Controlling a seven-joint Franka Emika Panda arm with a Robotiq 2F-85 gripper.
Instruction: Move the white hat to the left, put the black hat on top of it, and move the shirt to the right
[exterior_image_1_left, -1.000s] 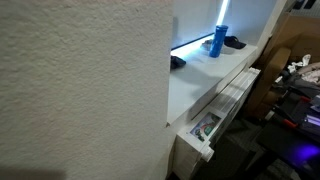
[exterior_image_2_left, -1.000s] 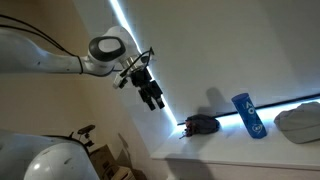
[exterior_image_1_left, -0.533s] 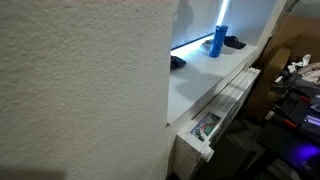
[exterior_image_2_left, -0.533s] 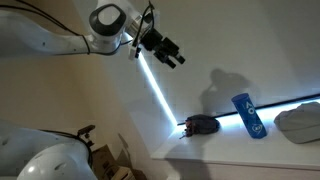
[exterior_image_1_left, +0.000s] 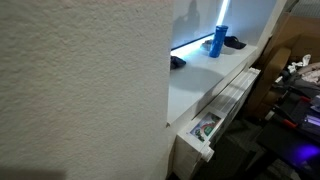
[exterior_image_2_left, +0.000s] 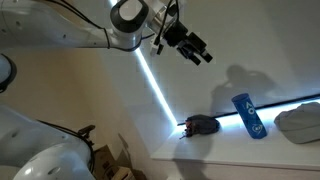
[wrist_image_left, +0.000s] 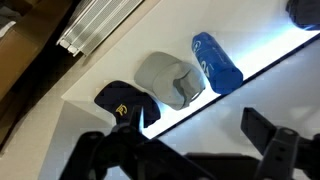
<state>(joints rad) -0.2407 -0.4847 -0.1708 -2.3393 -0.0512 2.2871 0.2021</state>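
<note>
My gripper (exterior_image_2_left: 200, 54) hangs wide open and empty, so descending I could snag the blue item (wrist_image_left: 215, 62) just beside the white hat (wrist_image_left: 168, 80).

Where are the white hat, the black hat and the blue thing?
white hat (wrist_image_left: 168, 78), wrist view, on its rounded crown.
black hat (wrist_image_left: 120, 98), wrist view, on its top above the yellow mark.
blue thing (wrist_image_left: 215, 62), wrist view, on its middle.
</note>
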